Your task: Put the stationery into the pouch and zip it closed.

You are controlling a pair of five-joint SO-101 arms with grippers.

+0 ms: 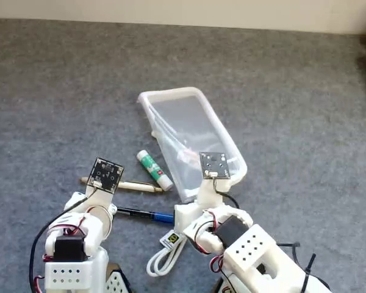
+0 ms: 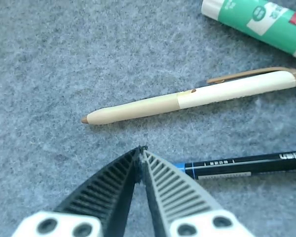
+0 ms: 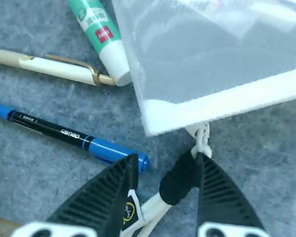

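One pen lay just ahead of clenched left pincer; released right pincer straddled cord, pouch just ahead.

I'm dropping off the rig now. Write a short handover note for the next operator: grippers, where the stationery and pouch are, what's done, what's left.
The left gripper is shut and empty, low over the table between the cream pen and the black pen.
The right gripper is open at a corner of the pouch, with the pouch's cord between its fingers.
The glue stick lies beside the pouch, next to the cream pen.
Done: nothing loaded.
Left: put both pens and the glue stick in, then zip. I cannot tell whether the zip is open.
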